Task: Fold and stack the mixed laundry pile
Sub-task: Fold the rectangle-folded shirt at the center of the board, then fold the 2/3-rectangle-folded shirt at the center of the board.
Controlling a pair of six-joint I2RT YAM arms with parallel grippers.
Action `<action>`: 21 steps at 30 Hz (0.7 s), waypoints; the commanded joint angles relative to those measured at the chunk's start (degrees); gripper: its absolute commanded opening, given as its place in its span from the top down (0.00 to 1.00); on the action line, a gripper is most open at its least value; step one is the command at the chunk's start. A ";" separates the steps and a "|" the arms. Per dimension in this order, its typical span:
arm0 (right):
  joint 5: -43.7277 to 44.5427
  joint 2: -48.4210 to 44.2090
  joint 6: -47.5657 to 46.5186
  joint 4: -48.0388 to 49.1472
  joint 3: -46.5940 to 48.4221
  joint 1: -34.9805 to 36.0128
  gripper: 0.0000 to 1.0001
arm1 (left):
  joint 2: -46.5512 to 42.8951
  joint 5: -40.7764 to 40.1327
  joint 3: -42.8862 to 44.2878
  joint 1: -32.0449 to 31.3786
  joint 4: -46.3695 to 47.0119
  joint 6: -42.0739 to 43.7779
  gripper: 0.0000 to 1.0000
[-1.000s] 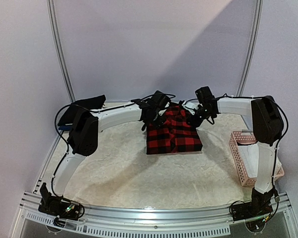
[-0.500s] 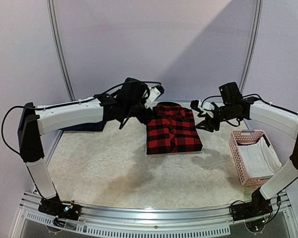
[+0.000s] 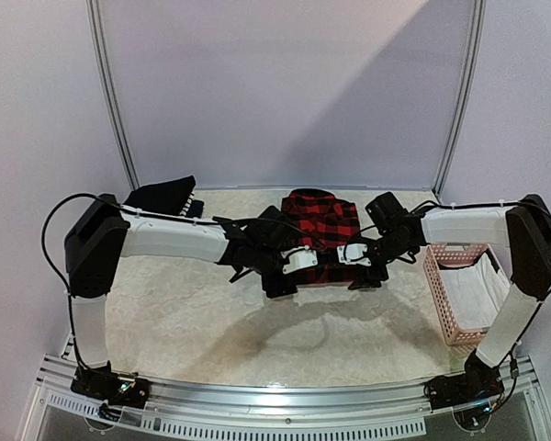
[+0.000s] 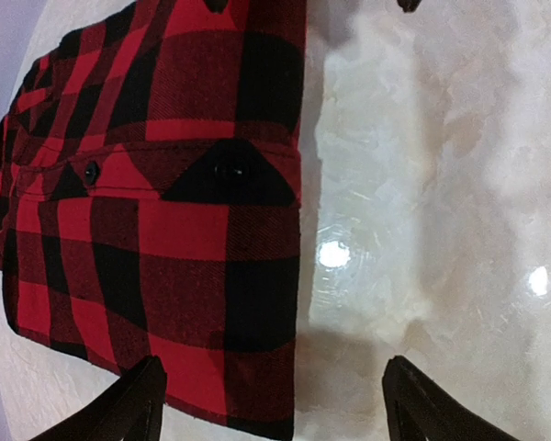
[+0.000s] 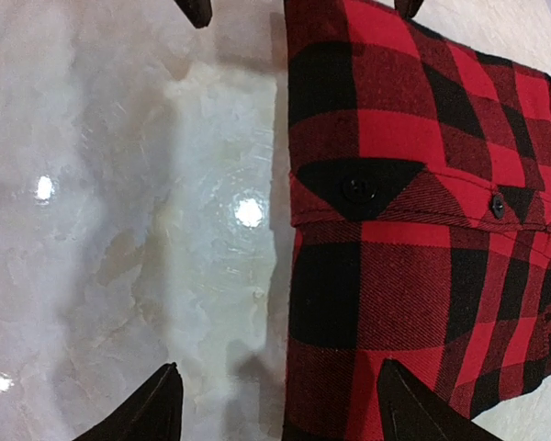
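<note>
The red-and-black plaid flannel shirt (image 3: pixel 323 230) lies folded flat at the middle back of the table. My left gripper (image 3: pixel 280 281) hangs open over its near left corner, and my right gripper (image 3: pixel 364 276) hangs open over its near right corner. In the left wrist view the shirt (image 4: pixel 165 211) has its side edge and corner between the spread fingers of the gripper (image 4: pixel 275 409). In the right wrist view the shirt (image 5: pixel 413 230) has its side edge between the spread fingers of the gripper (image 5: pixel 285 409). Neither gripper holds anything.
Dark folded clothes (image 3: pixel 161 197) lie at the back left corner. A pink slatted basket (image 3: pixel 441 299) stands at the right edge with a white garment (image 3: pixel 482 289) inside it. The table top is a pale mottled surface (image 3: pixel 193 322).
Both arms have swung from beside the shirt's far end down to its near corners. The shirt has stayed in place.
</note>
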 commanded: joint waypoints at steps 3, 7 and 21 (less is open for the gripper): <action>5.11 5.06 -0.30 5.21 -0.32 0.19 0.27 | 5.80 1.80 2.07 0.85 4.73 5.03 0.17; 7.60 7.94 0.10 6.95 -0.52 0.20 0.28 | 8.91 1.81 3.43 1.09 3.81 7.85 0.19; 8.80 11.06 7.17 5.51 0.46 0.11 0.96 | 9.80 -4.76 0.49 -0.52 6.80 11.84 0.79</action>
